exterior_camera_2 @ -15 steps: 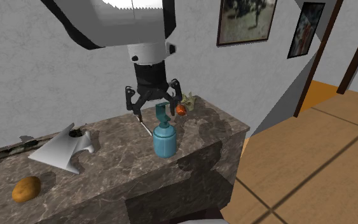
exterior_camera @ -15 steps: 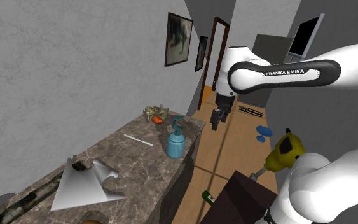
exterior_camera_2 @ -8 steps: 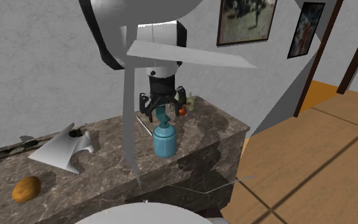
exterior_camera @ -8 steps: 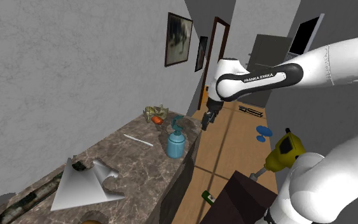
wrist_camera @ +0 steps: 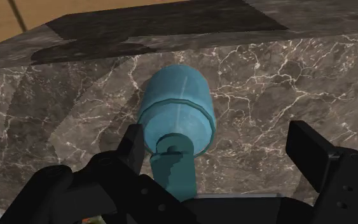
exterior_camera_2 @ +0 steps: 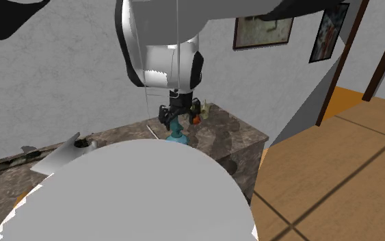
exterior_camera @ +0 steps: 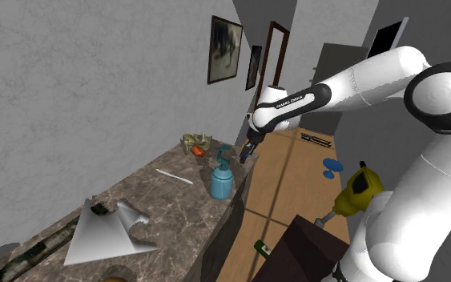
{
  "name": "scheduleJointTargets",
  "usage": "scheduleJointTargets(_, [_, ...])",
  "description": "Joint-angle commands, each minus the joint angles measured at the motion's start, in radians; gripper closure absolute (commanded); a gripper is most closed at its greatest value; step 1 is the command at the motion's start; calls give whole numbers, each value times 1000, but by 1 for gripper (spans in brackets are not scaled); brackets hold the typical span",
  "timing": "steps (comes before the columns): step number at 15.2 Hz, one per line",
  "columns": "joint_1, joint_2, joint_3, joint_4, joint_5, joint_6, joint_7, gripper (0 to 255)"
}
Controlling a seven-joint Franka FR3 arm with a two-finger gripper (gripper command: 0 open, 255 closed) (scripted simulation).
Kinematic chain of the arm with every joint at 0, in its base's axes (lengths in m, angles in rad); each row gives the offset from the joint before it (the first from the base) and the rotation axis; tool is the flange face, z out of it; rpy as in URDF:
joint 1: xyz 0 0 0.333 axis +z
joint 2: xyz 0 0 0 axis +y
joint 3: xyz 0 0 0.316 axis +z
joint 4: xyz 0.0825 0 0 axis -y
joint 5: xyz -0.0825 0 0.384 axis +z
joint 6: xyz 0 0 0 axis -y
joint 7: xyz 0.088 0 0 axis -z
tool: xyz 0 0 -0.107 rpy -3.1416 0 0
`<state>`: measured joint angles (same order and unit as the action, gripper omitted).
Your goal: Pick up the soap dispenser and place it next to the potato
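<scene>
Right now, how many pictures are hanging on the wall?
2. The bigger picture hangs on the wall above the far end of the counter. The smaller picture hangs past it, by the door frame. The arm could hide others.

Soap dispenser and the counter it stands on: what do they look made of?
Soap dispenser: smooth, even teal with a soft sheen and no grain, so probably plastic, though glazed ceramic would look much the same. Counter: dark brown-grey with fine white veins running through it, so it looks like marble or similar stone; a printed laminate cannot be ruled out.
</scene>
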<state>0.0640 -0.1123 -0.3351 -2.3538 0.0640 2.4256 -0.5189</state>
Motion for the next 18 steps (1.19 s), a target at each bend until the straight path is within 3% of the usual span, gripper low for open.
scheduleJointTargets(1, [10,85,-19,44,83,55,-99,0])
scheduleJointTargets(6, [-11,284,-1,194,311,119,-335,0])
scheduleJointTargets(14, [-34,393,40,229,400,185,-402,0])
scheduleJointTargets(18, [-34,393,40,229,400,185,-402,0])
